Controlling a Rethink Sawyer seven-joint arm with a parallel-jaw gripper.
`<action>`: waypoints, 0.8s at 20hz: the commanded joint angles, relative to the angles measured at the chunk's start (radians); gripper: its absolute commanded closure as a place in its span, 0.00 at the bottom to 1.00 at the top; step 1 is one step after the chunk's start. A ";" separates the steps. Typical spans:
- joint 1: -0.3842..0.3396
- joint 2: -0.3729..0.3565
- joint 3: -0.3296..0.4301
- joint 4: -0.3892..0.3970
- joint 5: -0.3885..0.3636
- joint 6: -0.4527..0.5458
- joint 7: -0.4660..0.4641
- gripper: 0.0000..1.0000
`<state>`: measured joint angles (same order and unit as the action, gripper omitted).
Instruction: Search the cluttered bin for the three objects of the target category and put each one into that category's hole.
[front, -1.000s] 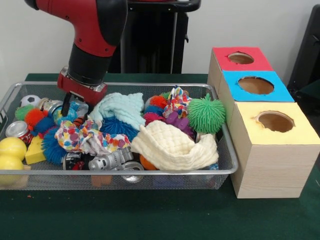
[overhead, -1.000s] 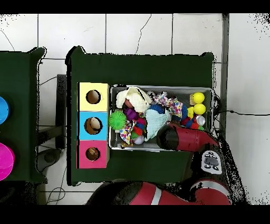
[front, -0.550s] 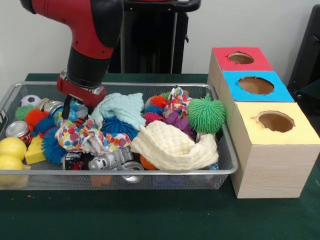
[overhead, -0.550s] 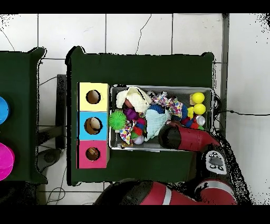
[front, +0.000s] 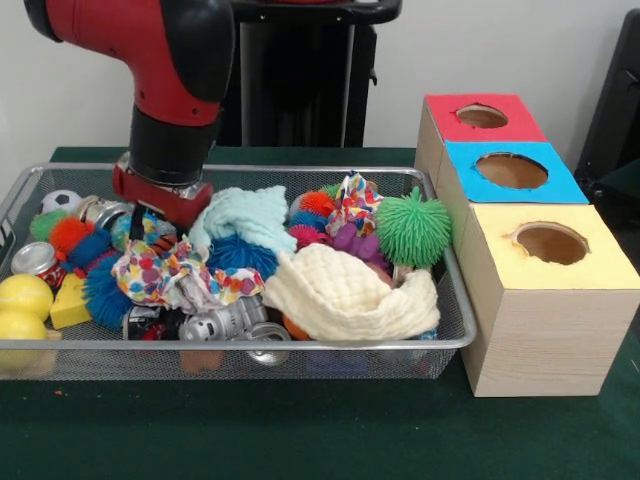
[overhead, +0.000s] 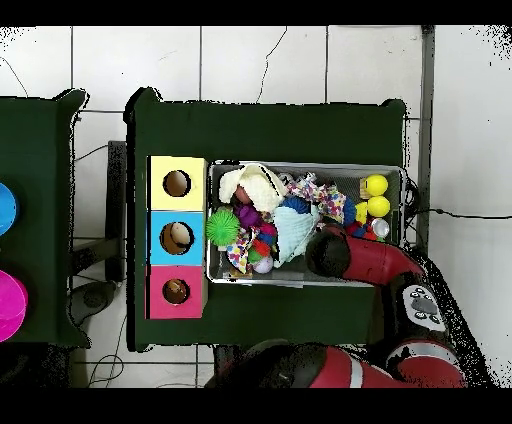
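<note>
Wire-mesh bin (front: 455, 335) sits nearest on the green desk (front: 300, 440), heaped with cloths, balls and cans. My jaws (front: 150, 215) hang low over its left clutter; I cannot tell their state. Three holed boxes (front: 545, 300) stand alongside.

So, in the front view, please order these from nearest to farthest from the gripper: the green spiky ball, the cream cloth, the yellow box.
1. Cream cloth, in the bin, right of the gripper.
2. Green spiky ball, at the bin's right end.
3. Yellow box, outside the bin, far right.

Glossy red arm (front: 150, 40), black joint sections, red wrist block
</note>
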<state>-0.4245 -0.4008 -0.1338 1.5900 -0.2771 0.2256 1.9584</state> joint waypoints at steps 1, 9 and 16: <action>-0.030 0.071 0.200 0.140 0.065 0.189 0.046 0.00; -0.066 0.045 0.260 0.197 0.105 0.268 0.030 0.00; -0.077 0.034 0.266 0.191 0.088 0.269 0.010 1.00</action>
<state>-0.5014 -0.4150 -0.0131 1.6680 -0.2127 0.3478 1.9584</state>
